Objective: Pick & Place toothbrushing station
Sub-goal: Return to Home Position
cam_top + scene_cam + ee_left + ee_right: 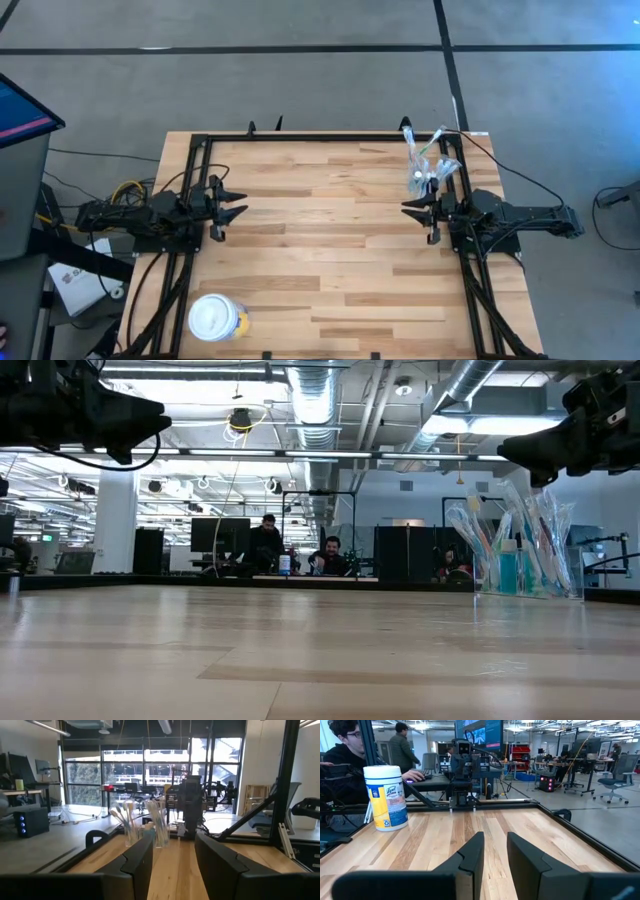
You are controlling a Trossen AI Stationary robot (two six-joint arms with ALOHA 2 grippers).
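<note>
- Toothbrushing station (430,168) is standing near the table's (320,260) far right corner, brushes fanning slightly and pointing up, long axes near vertical.
- Right gripper (408,207) is hanging over the table's right side, fingers slightly apart.
- Left gripper (238,203) is hanging over its left side, fingers spread.
- Bare wood is showing across the table's middle.

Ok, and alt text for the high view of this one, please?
Seen from above, a clear organizer stuffed with toothbrushes stands toward the wooden table's upper right, close by the right arm. The left arm rests at the left edge, both with jaws open and empty; a white-lidded yellow tub sits at the lower-left corner.
</note>
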